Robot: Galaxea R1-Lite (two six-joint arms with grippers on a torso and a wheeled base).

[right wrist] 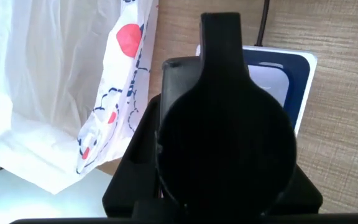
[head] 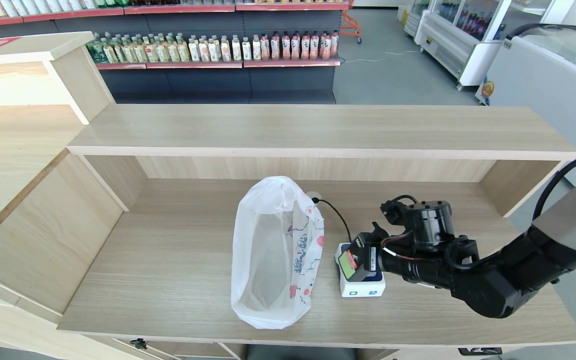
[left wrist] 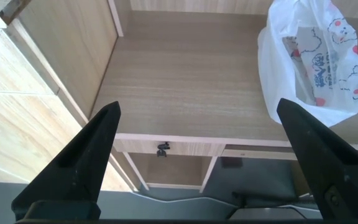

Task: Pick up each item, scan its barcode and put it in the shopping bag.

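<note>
right gripper (head: 357, 256) grasping an item (head: 348, 264) over the scanner (head: 363, 289) near the counter's (head: 168, 280) middle; left gripper (left wrist: 197, 109) spread, empty. scanning apparently under way; bag (head: 273, 250) looks empty, bagging remains.

the right arm (head: 493, 287) is glossy black with rounded joints, a stubby cylinder (head: 433, 217) and thin looping cables (head: 404, 197). the left claw (left wrist: 199, 107) has two matte black wedge fingers (left wrist: 79, 162) tapering to points.

Nothing can be read — the blue marks printed on the white plastic shopping bag (head: 275, 250), the green-and-orange label on the small dark item (head: 349, 263) and the labels of the bottles (head: 213, 49) on the far shelves (head: 193, 65) are all too small.
</note>
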